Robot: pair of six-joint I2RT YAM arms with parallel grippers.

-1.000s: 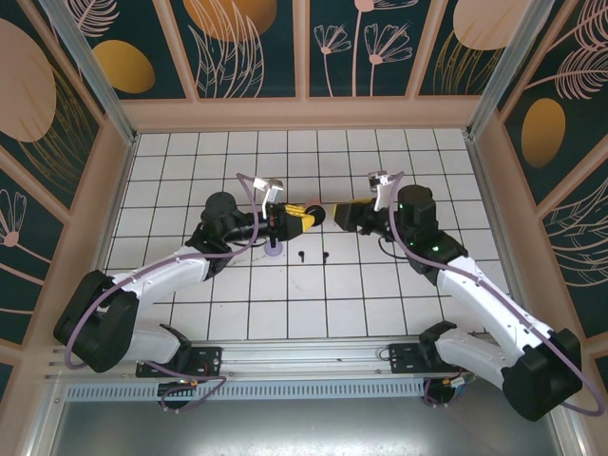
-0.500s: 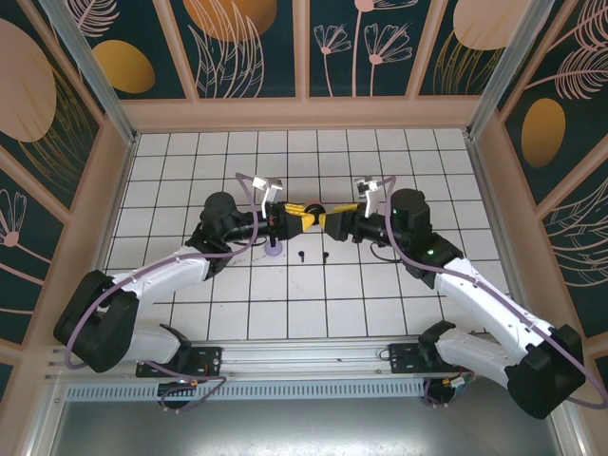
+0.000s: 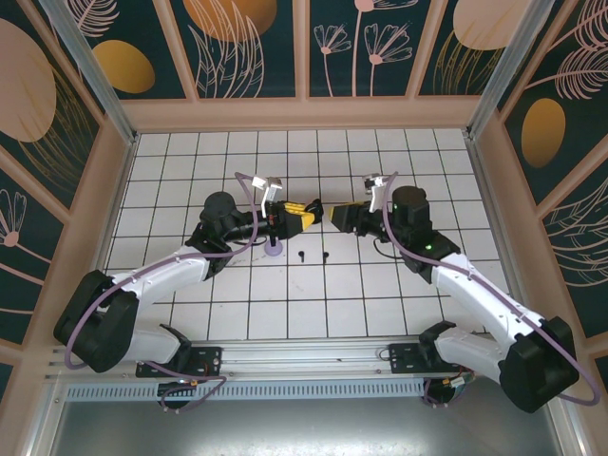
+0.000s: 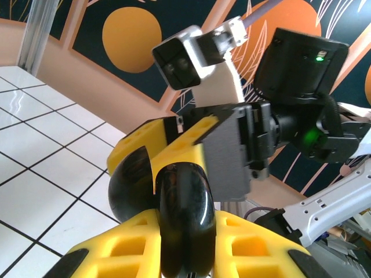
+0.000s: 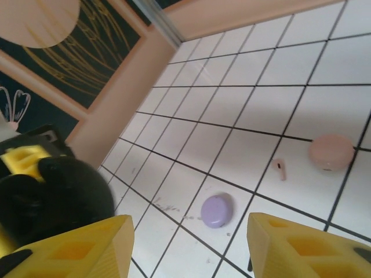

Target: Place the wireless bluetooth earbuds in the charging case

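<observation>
My left gripper is shut on a glossy black charging case, held above the tiled floor between its yellow fingers. A second rounded black part shows just left of the case. My right gripper faces it from the right, a short gap away and open, with nothing between its yellow fingers. Two black earbuds lie on the tiles below the grippers. A pale pink earbud lies on a tile farther out.
A closed purple case rests on the floor under the left gripper. A closed pink case sits near the pink earbud. Patterned walls box in the white tiled floor.
The right gripper closed in on the held black case half a second ago and has now drawn back to the right, its jaws a little narrower. The left arm has stayed still.
</observation>
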